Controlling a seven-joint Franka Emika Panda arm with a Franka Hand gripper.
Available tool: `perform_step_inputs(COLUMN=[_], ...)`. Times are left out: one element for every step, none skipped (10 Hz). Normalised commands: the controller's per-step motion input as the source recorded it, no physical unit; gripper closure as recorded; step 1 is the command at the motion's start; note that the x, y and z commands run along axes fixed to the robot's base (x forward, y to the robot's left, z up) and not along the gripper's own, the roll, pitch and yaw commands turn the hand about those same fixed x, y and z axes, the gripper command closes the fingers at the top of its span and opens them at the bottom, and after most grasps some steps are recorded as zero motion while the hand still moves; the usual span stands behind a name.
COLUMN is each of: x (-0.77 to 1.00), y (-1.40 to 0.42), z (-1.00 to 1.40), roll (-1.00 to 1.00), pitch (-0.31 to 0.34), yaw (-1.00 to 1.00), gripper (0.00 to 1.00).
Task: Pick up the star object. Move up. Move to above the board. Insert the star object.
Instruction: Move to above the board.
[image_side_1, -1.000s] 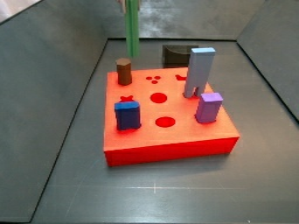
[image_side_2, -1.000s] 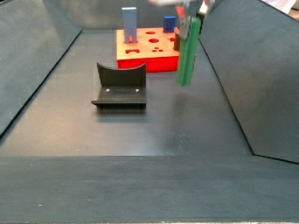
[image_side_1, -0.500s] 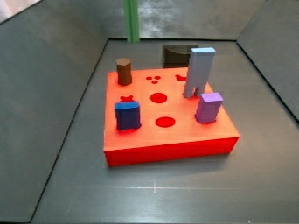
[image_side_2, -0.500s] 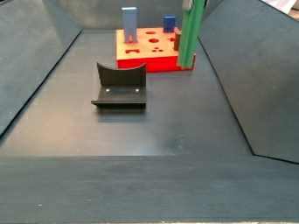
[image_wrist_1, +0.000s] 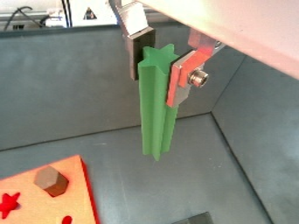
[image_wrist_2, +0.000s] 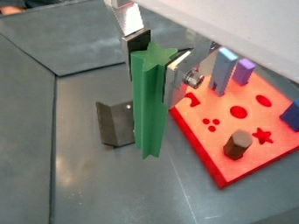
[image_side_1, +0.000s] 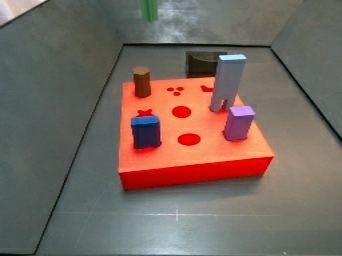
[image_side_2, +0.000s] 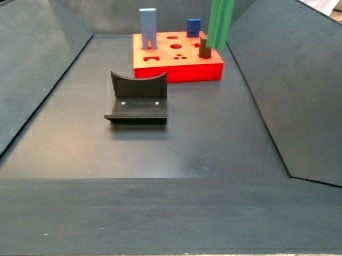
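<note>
Our pincer, clamped on the tall ridged green star rod, lifts; next we carry it above the flat red holed board.

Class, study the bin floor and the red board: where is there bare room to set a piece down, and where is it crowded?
Free: the wide dark floor in front of the fixture and the strip between it and the side walls. Crowded: the board, its top packed with pegs and holes. The end effector, raised above the floor beside the board, holds the star object.
</note>
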Motion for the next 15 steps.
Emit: perform_step_inputs(x=[0.01,0.01,0.01,0.21,0.22,0.24,0.25,0.25,0.27,0.28,0.30,0.32,0.30,0.20,0.12], y=[-0.04,-0.02,-0.02,-1.00,-1.00,-1.00,-1.00,-1.00,-1.00,-1.00,-1.00,-1.00,-0.87,-0.49,-0.24], z=[0.59,0.41,0.30,0.00,-0.02,-0.01,-0.01,-0.01,0.00,0.01,0.01,0.02,0.02,0.02,0.02], roll=[0.11,0.10,0.10,-0.10,-0.10,-0.12,-0.15,-0.14,-0.11,-0.09,-0.08,-0.04,-0.03,-0.01,0.01], pitch=[0.091,0.091,0.090,0.173,0.174,0.203,0.239,0.285,0.366,0.334,0.303,0.223,0.192,0.150,0.112], yaw=[0.05,0.05,0.05,-1.00,-1.00,-1.00,-1.00,-1.00,-0.96,-0.69,-0.52,-0.20,-0.11,-0.02,0.00], gripper=[1.00,1.00,1.00,1.00,1.00,1.00,1.00,1.00,1.00,1.00,1.00,1.00,1.00,1.00,1.00])
